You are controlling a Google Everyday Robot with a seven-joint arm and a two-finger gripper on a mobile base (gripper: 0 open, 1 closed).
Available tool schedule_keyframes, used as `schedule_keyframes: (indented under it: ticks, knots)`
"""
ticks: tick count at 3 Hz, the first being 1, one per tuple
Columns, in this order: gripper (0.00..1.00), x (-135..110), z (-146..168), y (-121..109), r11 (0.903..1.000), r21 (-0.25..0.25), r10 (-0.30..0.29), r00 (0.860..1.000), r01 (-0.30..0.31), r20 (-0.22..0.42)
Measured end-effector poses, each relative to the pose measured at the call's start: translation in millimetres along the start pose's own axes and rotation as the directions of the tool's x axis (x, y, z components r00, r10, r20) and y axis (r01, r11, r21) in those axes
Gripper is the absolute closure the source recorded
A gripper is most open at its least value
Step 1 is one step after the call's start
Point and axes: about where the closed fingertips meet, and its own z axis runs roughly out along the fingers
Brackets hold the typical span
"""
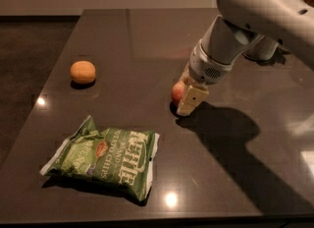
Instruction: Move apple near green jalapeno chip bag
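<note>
The apple (176, 93) sits on the dark table near the middle, and only its left side shows. My gripper (187, 100) is down at the table right over the apple and covers its right part. The green jalapeno chip bag (105, 157) lies flat at the front left, well apart from the apple and the gripper. I cannot see whether the gripper holds the apple.
A plain orange round fruit (82, 71) sits at the left of the dark table (137, 40). The white arm (255, 11) reaches in from the upper right and casts a broad shadow to the right front. The table's front edge runs just below the bag.
</note>
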Motion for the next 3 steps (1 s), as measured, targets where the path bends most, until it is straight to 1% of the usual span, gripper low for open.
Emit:
schedule_keyframes:
  ticks: [1,2,3]
  knots:
    - [0.63,-10.6,0.8,2.8,0.9995,-0.015,-0.028,0.999,0.028,0.015]
    - [0.87,-34.7,3.6,15.4,0.995,-0.044,-0.088,0.995,0.09,0.045]
    - [1.0,-67.8,12.2,39.7,0.9792,-0.089,-0.175,0.981,0.182,0.079]
